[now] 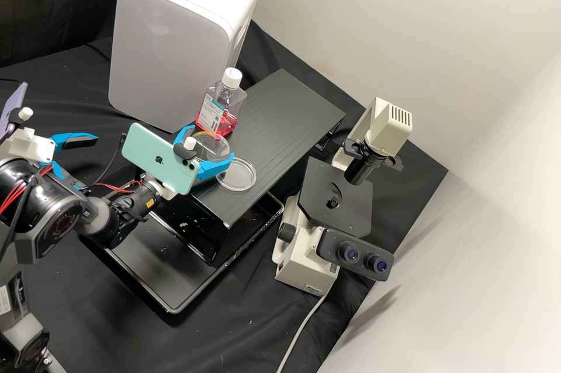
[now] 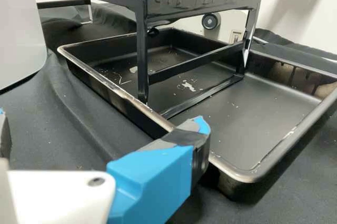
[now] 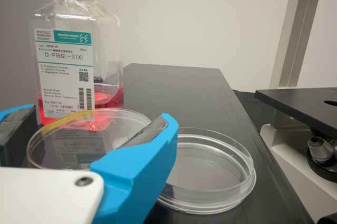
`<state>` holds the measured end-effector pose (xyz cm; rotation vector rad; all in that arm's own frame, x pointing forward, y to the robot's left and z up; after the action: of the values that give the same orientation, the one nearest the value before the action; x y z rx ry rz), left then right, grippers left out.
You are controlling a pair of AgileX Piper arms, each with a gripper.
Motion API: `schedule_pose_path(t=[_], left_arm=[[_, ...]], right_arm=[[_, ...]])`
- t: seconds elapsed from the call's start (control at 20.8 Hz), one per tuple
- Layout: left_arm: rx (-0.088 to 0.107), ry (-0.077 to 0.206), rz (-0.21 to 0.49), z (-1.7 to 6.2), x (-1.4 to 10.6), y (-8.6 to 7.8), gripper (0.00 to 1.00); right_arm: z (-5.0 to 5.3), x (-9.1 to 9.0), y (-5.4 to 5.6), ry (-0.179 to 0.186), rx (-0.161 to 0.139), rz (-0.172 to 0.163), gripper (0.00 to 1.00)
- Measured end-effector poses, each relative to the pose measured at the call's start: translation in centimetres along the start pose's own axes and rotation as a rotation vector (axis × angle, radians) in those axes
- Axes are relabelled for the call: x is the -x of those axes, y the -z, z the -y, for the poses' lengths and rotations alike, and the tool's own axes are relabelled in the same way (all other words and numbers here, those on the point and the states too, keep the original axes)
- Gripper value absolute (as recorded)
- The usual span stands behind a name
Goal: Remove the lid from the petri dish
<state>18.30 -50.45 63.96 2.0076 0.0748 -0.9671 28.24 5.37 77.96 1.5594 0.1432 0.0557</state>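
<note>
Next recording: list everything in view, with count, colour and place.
petri dish lid: one, clear, lifted off the base
petri dish base: one, clear, uncovered on the shelf
bottle: one, clear with red liquid and a white cap, on the shelf behind the dish
raised shelf: one, black, standing in the tray
tray: one, black, on the bench
microscope: one, white and black, beside the tray
box-shaped device: one, white, behind the shelf
bench: one, black
phones: two, mint green on the right arm's wrist, purple on the left's
left gripper: open, beside the tray
right gripper: closed on the lid
</note>
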Motion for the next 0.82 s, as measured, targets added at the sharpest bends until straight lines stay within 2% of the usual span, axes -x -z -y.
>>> schedule_pose_path(t=[0.19,0.72,0.77,0.82], left_arm=[[0.000,0.000,0.000,0.00,0.00,0.00,1.00],[0.000,0.002,0.000,0.04,-0.01,0.01,1.00],[0.000,0.005,-0.002,0.13,-0.03,0.04,1.00],[0.000,0.005,-0.002,0.12,-0.03,0.04,1.00]], right_arm=[[0.33,-0.04,0.02,0.012,0.000,-0.001,0.00],[0.33,-0.04,0.02,0.012,0.000,-0.001,0.00],[0.33,-0.04,0.02,0.012,0.000,-0.001,1.00],[0.33,-0.04,0.02,0.012,0.000,-0.001,1.00]])
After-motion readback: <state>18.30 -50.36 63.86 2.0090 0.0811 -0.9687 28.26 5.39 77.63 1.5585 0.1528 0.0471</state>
